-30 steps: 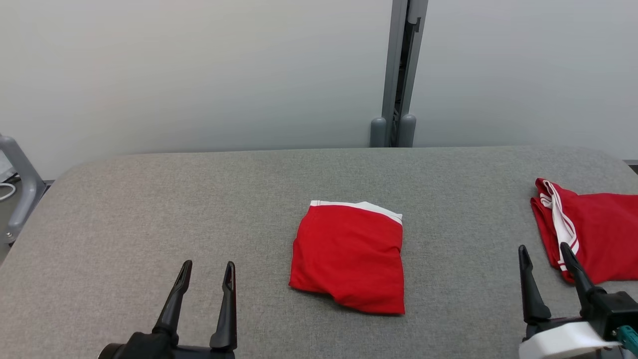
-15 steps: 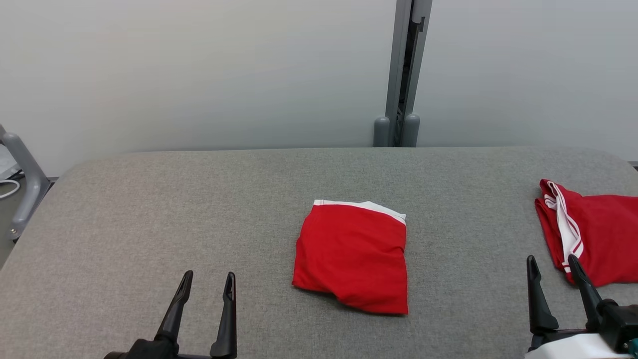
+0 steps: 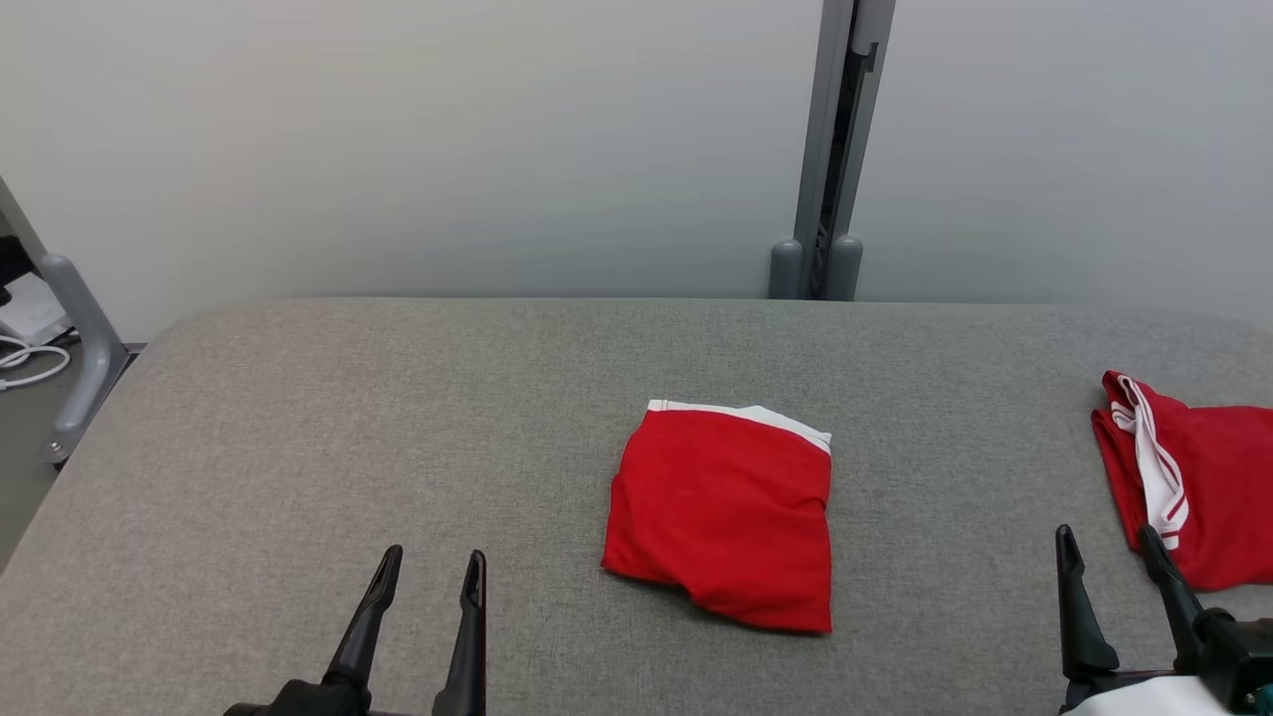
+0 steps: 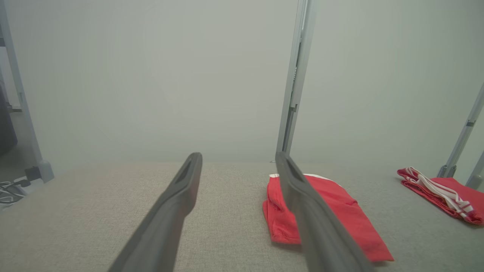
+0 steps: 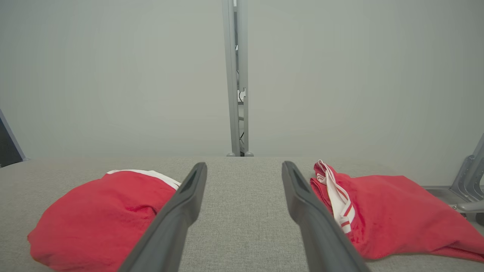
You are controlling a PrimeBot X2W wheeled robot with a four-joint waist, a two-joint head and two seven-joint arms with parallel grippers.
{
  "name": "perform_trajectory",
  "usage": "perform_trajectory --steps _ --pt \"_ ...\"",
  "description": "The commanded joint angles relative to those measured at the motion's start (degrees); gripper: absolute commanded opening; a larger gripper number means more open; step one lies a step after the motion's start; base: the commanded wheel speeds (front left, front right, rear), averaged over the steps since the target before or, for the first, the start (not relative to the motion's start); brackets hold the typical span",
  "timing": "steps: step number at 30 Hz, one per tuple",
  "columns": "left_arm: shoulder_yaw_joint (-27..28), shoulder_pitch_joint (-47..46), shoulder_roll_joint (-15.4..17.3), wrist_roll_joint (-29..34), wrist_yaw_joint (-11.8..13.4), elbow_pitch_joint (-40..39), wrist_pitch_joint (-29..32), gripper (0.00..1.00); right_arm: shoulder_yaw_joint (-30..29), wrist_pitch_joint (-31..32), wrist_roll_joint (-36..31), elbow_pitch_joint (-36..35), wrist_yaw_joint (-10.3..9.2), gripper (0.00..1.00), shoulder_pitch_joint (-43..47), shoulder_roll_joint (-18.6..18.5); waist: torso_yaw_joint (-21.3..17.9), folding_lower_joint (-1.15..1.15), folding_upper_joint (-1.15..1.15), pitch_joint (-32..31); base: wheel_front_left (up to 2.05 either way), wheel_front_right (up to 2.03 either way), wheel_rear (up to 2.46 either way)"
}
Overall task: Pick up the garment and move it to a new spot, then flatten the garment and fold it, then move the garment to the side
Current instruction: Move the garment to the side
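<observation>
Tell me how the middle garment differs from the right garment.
The middle garment is folded into a compact near-square; the right garment lies looser, its layers bunched. The middle garment has one plain white band along its far edge; the right garment has narrow white stripes. Both are red and lie on the grey table.

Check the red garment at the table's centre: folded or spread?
Folded. The red cloth garment with a white band lies as a compact, roughly square, layered bundle on the grey fabric table.
</observation>
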Motion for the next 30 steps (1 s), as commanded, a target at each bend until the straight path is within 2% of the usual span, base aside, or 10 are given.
perform_trajectory --steps 1,7,11,15,19,25,30 --pt "0.0 0.1 0.2 -0.3 -0.1 0.0 -0.2 1.00 -0.2 -0.3 -0.3 -0.2 0.01 1.00 0.6 -0.2 0.2 0.00 0.00 0.2 0.00 0.00 0.00" --pt "-0.8 -0.6 0.2 -0.5 0.0 -0.3 -0.2 1.00 -0.1 -0.3 -0.7 -0.5 0.01 1.00 0.2 -0.2 1.0 0.00 0.00 1.5 0.00 0.00 0.00" --pt "-1.8 -1.7 0.2 -0.4 -0.4 -0.1 -0.2 1.00 3.0 1.0 1.5 1.5 0.01 1.00 -2.0 -0.2 1.8 0.00 0.00 3.3 0.00 0.00 0.00" --pt "-3.0 -3.6 0.2 -0.4 -0.8 0.1 -0.2 1.00 6.7 7.1 7.0 4.6 0.01 1.00 -6.5 -0.3 3.2 0.00 0.00 6.5 0.00 0.00 0.00" --pt "-5.0 -6.1 0.2 -0.7 -1.3 1.1 -0.2 1.00 10.3 17.6 17.8 9.6 0.01 1.00 -13.6 -1.1 5.9 0.00 0.00 10.1 0.00 0.00 0.00" --pt "-7.1 -8.0 0.2 -1.4 -1.4 2.3 -0.2 1.00 9.0 29.3 31.6 15.5 0.01 1.00 -20.3 -2.2 10.0 0.00 0.00 12.6 0.00 0.00 0.00" --pt "-7.6 -8.7 0.2 -1.1 -0.9 2.5 -0.2 1.00 7.8 35.7 37.3 20.6 0.01 1.00 -23.8 -3.2 12.6 0.00 0.00 13.8 0.00 0.00 0.00"
